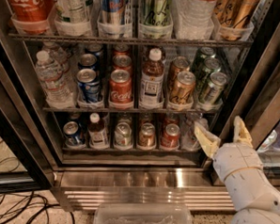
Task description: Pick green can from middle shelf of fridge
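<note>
Three dark green cans stand in a row at the right end of the middle shelf [130, 111] of the fridge [269, 59]; the front green can [211, 89] is nearest me. My gripper [222, 133] is at the lower right, in front of the lowest rack's right end, below and slightly right of the green cans. Its pale fingers [205, 139] are spread apart and hold nothing. The white arm [249, 185] rises from the bottom right corner.
Gold-bronze cans [182, 88] stand left of the green ones, then a brown bottle [152, 79], red cans [120, 87], blue cans [89, 83] and water bottles [50, 76]. A clear plastic bin [144, 218] sits on the floor by the ribbed steel base [141, 187]. Cables [12, 206] lie at lower left.
</note>
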Controlling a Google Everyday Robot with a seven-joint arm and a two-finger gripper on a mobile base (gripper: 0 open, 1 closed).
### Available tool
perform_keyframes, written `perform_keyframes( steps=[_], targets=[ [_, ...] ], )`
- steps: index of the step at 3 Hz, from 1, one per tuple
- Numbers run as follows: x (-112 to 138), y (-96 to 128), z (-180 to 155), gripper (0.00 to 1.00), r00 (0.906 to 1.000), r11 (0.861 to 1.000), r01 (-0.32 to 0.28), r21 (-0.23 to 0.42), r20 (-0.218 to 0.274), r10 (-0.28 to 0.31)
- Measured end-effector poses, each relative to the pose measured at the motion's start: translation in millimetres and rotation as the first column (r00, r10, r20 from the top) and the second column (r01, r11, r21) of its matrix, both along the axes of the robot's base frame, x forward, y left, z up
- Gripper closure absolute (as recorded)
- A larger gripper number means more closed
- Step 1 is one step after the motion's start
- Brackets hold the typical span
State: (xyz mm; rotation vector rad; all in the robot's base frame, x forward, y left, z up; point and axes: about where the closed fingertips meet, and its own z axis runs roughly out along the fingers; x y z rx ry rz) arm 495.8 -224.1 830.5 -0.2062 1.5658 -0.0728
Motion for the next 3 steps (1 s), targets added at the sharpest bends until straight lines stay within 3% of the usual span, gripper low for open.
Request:
perform_keyframes(
  steps=[1, 3],
  targets=[
    [1, 8, -5, 0.29, 0.9998, 1.000, -0.002, 0.009, 0.018, 0.002],
    [21, 15, -11, 0.48, 0.9950, 0.999, 0.023, 0.023, 0.096, -0.025]
  ],
)
